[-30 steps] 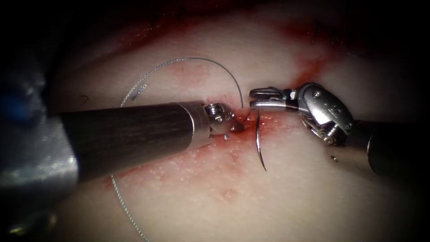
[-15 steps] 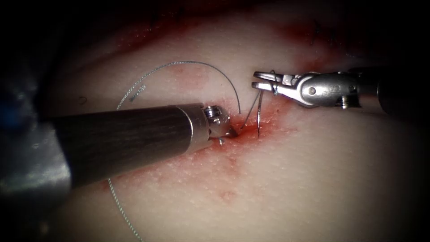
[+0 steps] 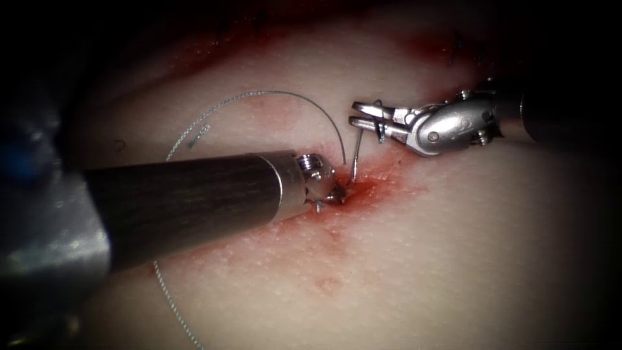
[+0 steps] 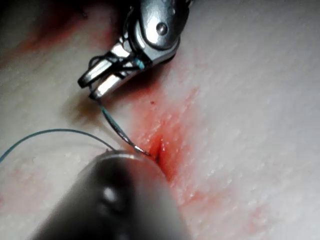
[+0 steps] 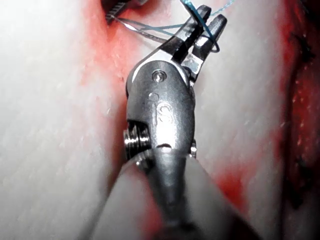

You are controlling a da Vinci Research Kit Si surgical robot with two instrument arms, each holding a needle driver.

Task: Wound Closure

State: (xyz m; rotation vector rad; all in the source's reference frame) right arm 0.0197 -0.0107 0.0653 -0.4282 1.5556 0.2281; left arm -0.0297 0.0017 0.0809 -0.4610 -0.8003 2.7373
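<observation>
While the right end effector (image 3: 355, 120) pinches the needle (image 3: 355, 159) near its blunt end, the needle slants down to the cut (image 3: 350, 192), its tip at the red fluid (image 3: 372, 188) on the tissue (image 3: 453, 259). The left end effector (image 3: 334, 193) presses at the cut just left of the needle; I cannot tell how its jaws stand. The thread (image 3: 272, 94) arcs over the tissue left of the cut.

Two tools (image 3: 353, 120) (image 3: 334, 191), one needle (image 3: 355, 159), one thread (image 3: 272, 96)
</observation>
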